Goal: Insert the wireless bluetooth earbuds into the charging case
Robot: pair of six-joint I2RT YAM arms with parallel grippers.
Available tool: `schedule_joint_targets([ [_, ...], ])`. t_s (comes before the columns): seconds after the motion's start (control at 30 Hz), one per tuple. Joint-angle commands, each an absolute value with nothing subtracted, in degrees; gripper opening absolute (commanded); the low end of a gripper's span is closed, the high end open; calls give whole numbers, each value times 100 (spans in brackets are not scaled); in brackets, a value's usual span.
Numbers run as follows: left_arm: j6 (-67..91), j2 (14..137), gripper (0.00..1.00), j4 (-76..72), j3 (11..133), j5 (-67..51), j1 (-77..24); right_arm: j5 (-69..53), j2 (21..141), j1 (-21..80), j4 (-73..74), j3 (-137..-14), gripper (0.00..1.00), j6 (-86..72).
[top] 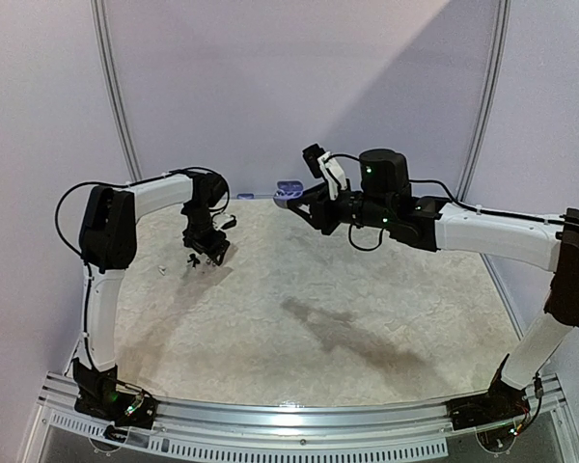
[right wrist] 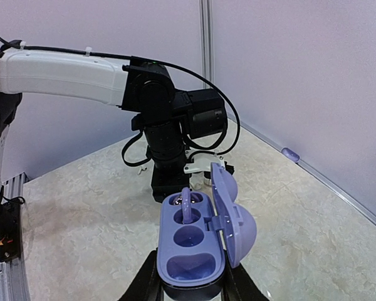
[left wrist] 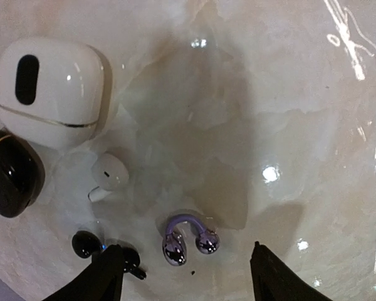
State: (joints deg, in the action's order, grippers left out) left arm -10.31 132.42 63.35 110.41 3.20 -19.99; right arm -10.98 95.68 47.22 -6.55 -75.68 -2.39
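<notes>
My right gripper (right wrist: 191, 285) is shut on an open purple charging case (right wrist: 189, 260) and holds it above the table, its lid (right wrist: 235, 213) swung up to the right. One purple clip-style earbud (right wrist: 187, 205) sits in the case's far slots; the near slots are empty. The case also shows in the top view (top: 288, 193). My left gripper (left wrist: 187, 266) is open, low over the table, its fingers either side of a second purple clip earbud (left wrist: 189, 238) lying there. A white bud (left wrist: 108, 174) and a black bud (left wrist: 88, 244) lie to its left.
A white case (left wrist: 50, 91) and a black case (left wrist: 9, 172) lie shut at the left of the left wrist view. The left arm (right wrist: 169, 125) stands just beyond the held case. A small purple piece (right wrist: 290, 153) lies at the table's far edge.
</notes>
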Motion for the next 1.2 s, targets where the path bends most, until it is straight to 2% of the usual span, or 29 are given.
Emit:
schedule_joint_targets([
  [0.0, -982, 13443, 67, 6057, 11136, 159, -1934, -1133, 9483, 4716, -512, -7757, 0, -210],
  [0.63, -817, 13577, 41, 5935, 10887, 118, -1882, -1195, 9466, 4711, -404, -7805, 0, -272],
  [0.77, -676, 13419, 40, 5979, 10736, 82, -1883, -1195, 9466, 4715, -396, -7805, 0, -266],
  [1.0, -689, 13276, 47, 5925, 10596, 243, -1873, -1229, 9475, 4719, -409, -7805, 0, -255],
  [1.17, -686, 13248, 40, 5853, 10469, 186, -1880, -1221, 9428, 4719, -387, -7756, 0, -270],
])
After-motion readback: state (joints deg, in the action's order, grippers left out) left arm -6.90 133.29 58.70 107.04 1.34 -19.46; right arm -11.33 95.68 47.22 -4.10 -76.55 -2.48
